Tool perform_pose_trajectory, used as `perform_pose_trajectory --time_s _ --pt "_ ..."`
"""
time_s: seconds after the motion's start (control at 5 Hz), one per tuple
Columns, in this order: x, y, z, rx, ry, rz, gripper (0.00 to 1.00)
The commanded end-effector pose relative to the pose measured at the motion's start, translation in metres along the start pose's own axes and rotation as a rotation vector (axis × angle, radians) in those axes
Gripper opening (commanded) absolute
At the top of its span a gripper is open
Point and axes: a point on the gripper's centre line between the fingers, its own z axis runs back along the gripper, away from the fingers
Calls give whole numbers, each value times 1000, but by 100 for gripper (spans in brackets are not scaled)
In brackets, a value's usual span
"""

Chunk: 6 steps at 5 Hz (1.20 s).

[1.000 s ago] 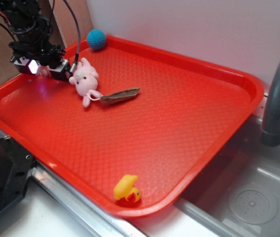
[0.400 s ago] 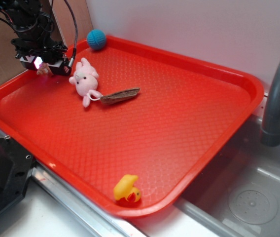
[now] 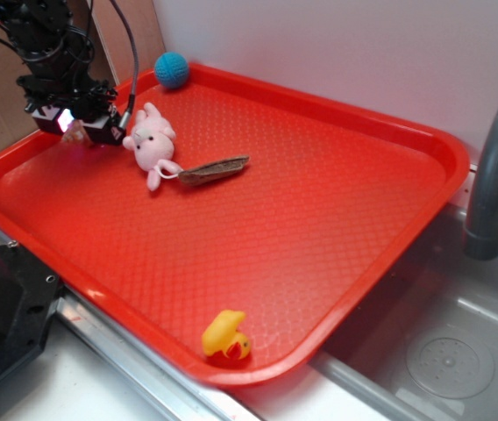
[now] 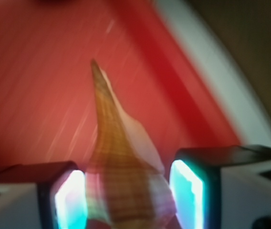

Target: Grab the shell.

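Here the black robot gripper (image 3: 75, 125) with glowing pads hangs above the far left corner of the red textured plastic tray (image 3: 319, 219), its jaws clamped on the small tan-orange ridged spiral shell (image 4: 121, 162). In the wrist view the shell sits between the two lit pads (image 4: 71, 200), its pointed cone tip aimed away over the tray, the picture smeared by blur. Just beside the gripper lies a pink plush bunny (image 3: 152, 140), touching a flat brown-grey leaf-like piece (image 3: 214, 168). A blue knitted ball (image 3: 172, 69) rests at the far rim, and a yellow rubber duck (image 3: 226, 336) at the near edge, well apart.
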Motion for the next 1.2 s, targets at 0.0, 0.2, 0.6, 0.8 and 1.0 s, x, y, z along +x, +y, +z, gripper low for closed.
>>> perform_pose_trajectory --time_s 0.0,0.2,0.6,0.8,1.0 --pt "-51 -26 124 -171 -59 -107 0" --pt "-51 -39 164 -138 -51 -110 0" --pt "-33 -65 192 -165 134 -230 0" --pt "-16 -68 185 -190 216 -264 0" --pt "-12 -62 173 -181 229 -267 0"
